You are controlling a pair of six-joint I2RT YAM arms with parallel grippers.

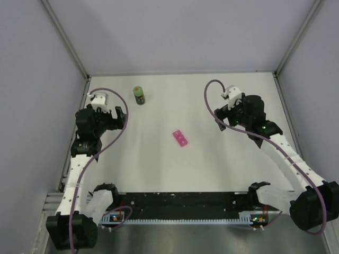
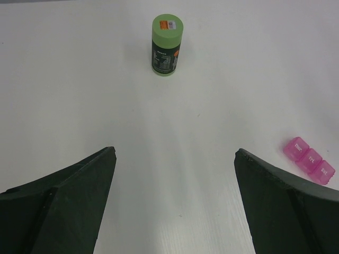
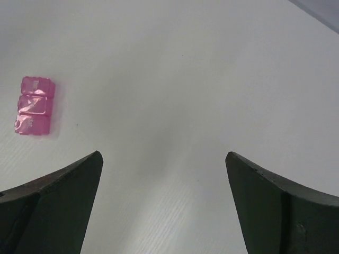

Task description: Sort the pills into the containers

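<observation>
Gaping wide and empty, left hand and right hand hover; pill box lies on the tabletop, green bottle toward its eleven o'clock.

1 green bottle stands upright near the back of the white table. It has a dark label. Grey walls stand around the table.

I note the pill box: bright pink, translucent, three joined square compartments, lettered lids down. It lies flat near the middle of my table, its row set diagonally.
</observation>
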